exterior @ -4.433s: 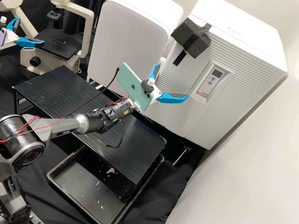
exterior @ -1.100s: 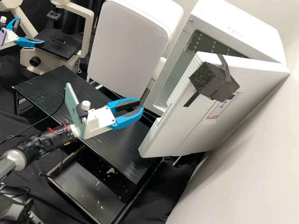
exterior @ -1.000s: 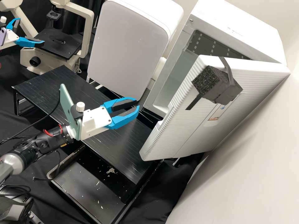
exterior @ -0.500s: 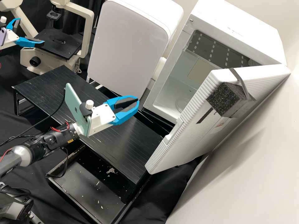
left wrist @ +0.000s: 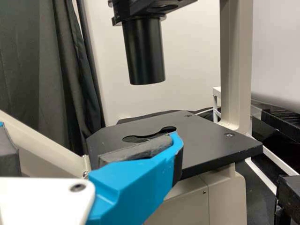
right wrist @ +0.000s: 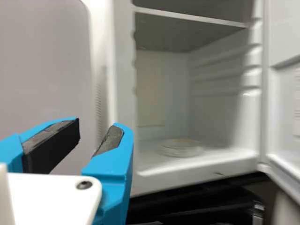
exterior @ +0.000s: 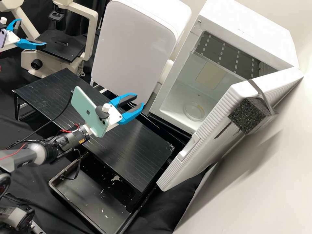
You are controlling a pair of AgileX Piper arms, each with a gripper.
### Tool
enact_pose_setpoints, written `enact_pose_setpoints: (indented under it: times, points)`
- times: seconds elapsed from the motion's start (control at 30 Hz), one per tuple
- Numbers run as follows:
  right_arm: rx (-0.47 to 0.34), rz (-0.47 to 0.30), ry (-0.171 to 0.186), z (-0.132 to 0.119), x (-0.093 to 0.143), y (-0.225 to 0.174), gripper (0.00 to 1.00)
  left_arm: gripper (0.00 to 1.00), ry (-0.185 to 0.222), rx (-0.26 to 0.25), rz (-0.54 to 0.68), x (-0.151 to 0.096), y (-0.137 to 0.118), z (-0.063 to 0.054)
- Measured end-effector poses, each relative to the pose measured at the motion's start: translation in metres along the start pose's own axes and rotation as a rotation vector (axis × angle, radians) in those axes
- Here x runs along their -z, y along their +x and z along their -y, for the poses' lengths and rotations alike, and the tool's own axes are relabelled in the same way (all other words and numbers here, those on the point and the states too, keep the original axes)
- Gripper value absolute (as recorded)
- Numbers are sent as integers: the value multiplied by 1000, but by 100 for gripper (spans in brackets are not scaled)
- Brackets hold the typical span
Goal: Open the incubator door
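The white incubator (exterior: 247,29) stands with its door (exterior: 208,143) swung wide, showing the chamber. A clear round dish (exterior: 194,111) lies on the chamber floor. My right gripper (exterior: 139,100) hangs over the black platform, left of the door and apart from it, fingers parted and holding nothing. In the right wrist view, my right gripper (right wrist: 97,127) faces the chamber (right wrist: 164,93), with the door's inner side (right wrist: 286,108) at one edge. My left gripper (exterior: 32,33), open and empty, is beside the microscope; in the left wrist view, my left gripper (left wrist: 89,130) is before its stage (left wrist: 211,140).
A grey-fronted white appliance (exterior: 133,48) stands between the microscope (exterior: 91,32) and the incubator. Below the black platform (exterior: 130,143) is a black tray (exterior: 91,195). A dark foam block (exterior: 248,115) is strapped to the door's outer face, near the wall (exterior: 260,195).
The incubator door, shut at first, has swung outward. My right gripper has drawn back left from the incubator; its fingers closed together, then parted again. The left gripper has not moved.
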Motion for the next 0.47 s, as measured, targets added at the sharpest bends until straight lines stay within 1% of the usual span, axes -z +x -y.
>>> enact_pose_setpoints:
  times: [0.03,0.07,0.2,0.33,0.47]
  points:
    - [6,-15,11,1,0,1,100,100,0,0,0,0,0,0]
    - [6,-28,34,1,0,1,100,100,0,0,0,0,0,0]
    - [7,-61,73,2,-1,3,100,100,0,0,0,0,0,0]
    - [20,-58,88,5,-3,4,100,100,0,0,0,0,0,0]
    - [28,-50,88,7,-5,5,100,100,0,0,0,0,0,0]
